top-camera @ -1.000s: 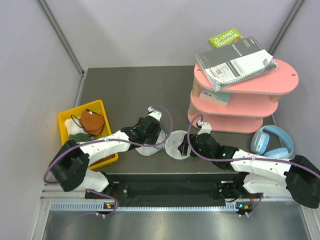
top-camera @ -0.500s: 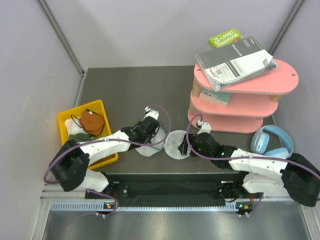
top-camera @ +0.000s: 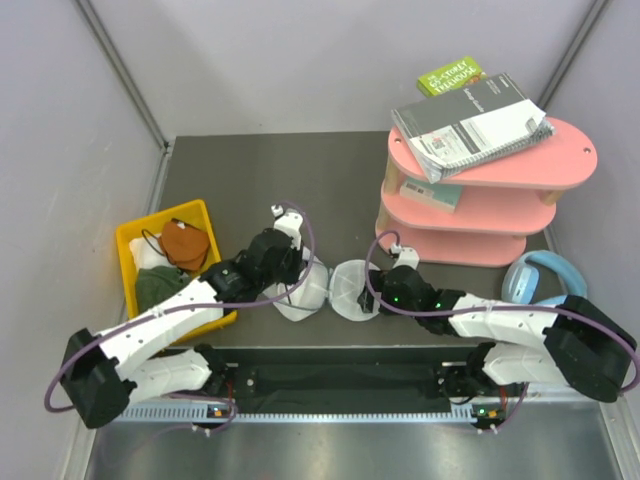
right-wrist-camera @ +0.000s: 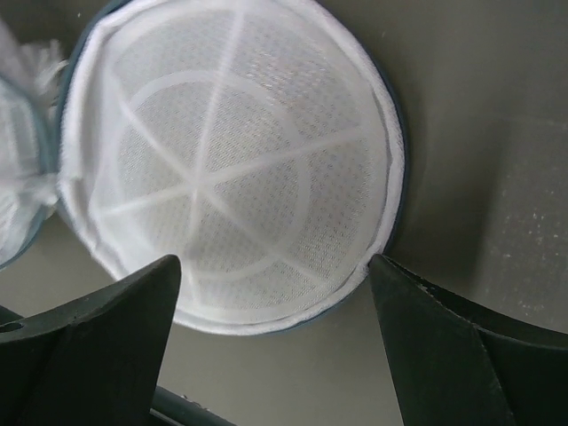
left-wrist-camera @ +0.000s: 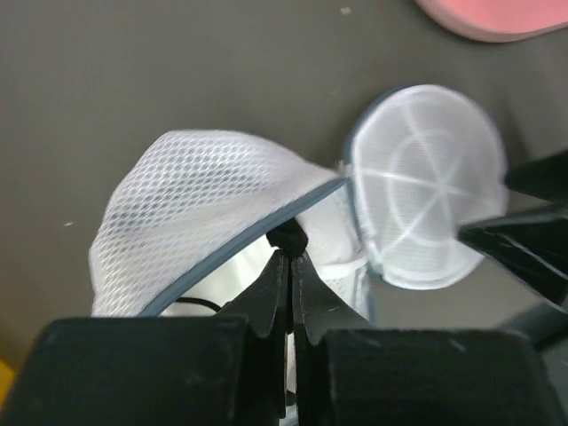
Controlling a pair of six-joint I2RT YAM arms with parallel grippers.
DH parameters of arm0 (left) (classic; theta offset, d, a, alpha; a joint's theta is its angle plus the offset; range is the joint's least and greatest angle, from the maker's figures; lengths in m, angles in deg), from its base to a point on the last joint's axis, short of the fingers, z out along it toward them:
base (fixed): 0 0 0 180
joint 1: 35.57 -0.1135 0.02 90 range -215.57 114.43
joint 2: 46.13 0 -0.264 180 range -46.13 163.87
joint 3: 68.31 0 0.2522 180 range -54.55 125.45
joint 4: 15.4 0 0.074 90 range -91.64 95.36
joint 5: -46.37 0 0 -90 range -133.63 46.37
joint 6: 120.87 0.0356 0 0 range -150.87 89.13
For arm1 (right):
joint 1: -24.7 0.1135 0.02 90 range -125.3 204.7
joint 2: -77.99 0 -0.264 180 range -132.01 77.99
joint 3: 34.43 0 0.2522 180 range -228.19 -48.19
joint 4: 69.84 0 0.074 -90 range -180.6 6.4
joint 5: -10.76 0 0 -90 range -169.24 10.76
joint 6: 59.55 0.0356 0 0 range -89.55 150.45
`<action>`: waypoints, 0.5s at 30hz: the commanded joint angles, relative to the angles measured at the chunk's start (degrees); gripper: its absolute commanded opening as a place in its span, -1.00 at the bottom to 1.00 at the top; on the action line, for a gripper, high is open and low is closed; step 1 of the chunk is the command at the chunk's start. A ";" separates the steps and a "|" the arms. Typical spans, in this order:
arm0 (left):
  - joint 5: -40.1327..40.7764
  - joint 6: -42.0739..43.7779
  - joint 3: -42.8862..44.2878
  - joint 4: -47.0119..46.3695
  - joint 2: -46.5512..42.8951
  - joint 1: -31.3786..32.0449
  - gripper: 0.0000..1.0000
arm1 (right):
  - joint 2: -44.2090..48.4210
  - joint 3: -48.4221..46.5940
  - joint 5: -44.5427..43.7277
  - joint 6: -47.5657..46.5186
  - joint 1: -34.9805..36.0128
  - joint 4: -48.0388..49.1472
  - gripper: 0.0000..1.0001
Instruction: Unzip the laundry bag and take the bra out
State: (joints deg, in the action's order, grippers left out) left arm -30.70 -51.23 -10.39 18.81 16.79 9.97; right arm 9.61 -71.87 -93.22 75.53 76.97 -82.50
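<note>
Since a second ago my left arm has dropped its elbow toward the near-left corner, and the left gripper (left-wrist-camera: 290, 262) has gone from spread to pressed together. It now pinches a small dark bit of the bra under the grey-blue rim of the laundry bag (left-wrist-camera: 204, 191). That bag lies on the dark surface (top-camera: 250, 180) between my two arms. It is opened like a clamshell, with a mesh dome on the left and a round panel (right-wrist-camera: 231, 160) with white ribs on the right. The right gripper (right-wrist-camera: 273, 266) is spread wide, one finger on each side of that panel's near edge. Whether it touches the panel I cannot tell.

I judge the bag to be very light and floppy, so it will drag or lift rather than resist a pull. The ribbed panel looks stiffer and seems the better part to pin down. The pinched bit is tiny, and a grip on it could slip.

Under the raised rim I see pale folds with a thin dark line, which I take for the bra (left-wrist-camera: 241, 273). It looks soft and limp, so I reach into that gap and pinch fabric, not mesh. Most of it is hidden by the dome and my own gripper body. How far the zipper has run round the rim I cannot see, because from above both arms cover the seam.
</note>
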 commanded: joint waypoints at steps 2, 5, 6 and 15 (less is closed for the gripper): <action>-11.16 -2.05 2.33 -1.99 -4.64 -0.01 -1.00 | -2.02 -1.89 -0.44 -0.34 -0.68 2.50 0.77; -16.69 -2.93 3.03 -2.51 -6.05 -0.10 -1.00 | -2.72 -1.98 -0.44 -0.34 -0.68 2.85 0.76; -18.19 -3.54 3.30 -2.87 -6.31 -0.19 -1.00 | -2.81 -2.07 -0.35 -0.34 -0.68 2.94 0.77; -26.54 -6.36 8.39 -3.66 -11.06 -0.89 -1.00 | -4.30 -2.33 -0.96 -0.26 -0.68 3.20 0.78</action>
State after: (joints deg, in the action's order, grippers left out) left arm -50.98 -55.49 -6.26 19.20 8.92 9.55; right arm 6.86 -72.68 -93.70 75.48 76.95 -79.66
